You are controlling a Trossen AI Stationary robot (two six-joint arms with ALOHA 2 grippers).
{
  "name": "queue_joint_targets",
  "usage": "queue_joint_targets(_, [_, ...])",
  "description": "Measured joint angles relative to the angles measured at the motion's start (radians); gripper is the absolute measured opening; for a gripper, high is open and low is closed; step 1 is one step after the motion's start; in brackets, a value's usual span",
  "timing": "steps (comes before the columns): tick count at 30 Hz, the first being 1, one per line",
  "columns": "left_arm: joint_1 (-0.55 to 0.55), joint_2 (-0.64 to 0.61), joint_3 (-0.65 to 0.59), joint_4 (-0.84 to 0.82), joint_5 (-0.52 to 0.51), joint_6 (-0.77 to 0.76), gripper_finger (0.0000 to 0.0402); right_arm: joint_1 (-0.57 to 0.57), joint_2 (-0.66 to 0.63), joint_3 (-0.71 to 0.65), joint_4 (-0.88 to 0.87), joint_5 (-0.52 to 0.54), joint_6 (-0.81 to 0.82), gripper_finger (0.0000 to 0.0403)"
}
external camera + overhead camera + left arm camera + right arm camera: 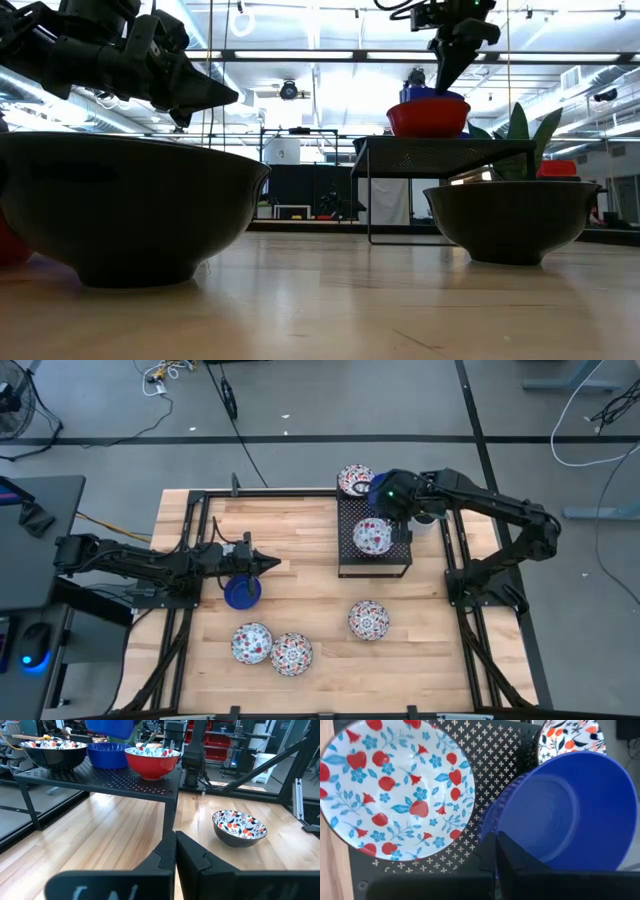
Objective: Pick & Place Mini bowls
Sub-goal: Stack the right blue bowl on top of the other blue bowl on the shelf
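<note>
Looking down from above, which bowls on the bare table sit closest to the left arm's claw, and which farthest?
From the left gripper, in the high view:
1. Blue bowl, just below the gripper.
2. Patterned bowl at the front left and its neighbour touching it: too close to call.
3. Lone patterned bowl, toward the right, in front of the black rack.

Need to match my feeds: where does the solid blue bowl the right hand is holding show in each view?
High: blue plastic bowl over black perforated metal stand, the shared landmark.
Low: top centre-right.
Left wrist: top edge.
Right wrist: fills the right side.
</note>
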Motion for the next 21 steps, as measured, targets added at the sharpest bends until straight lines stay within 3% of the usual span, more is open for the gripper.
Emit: queue_joint_targets(21, [0.000, 0.000, 0.000, -0.005, 0.000, 0.000, 0.0009, -0.057, 0.000, -0.137, 0.051, 0.000, -0.045, 0.0017])
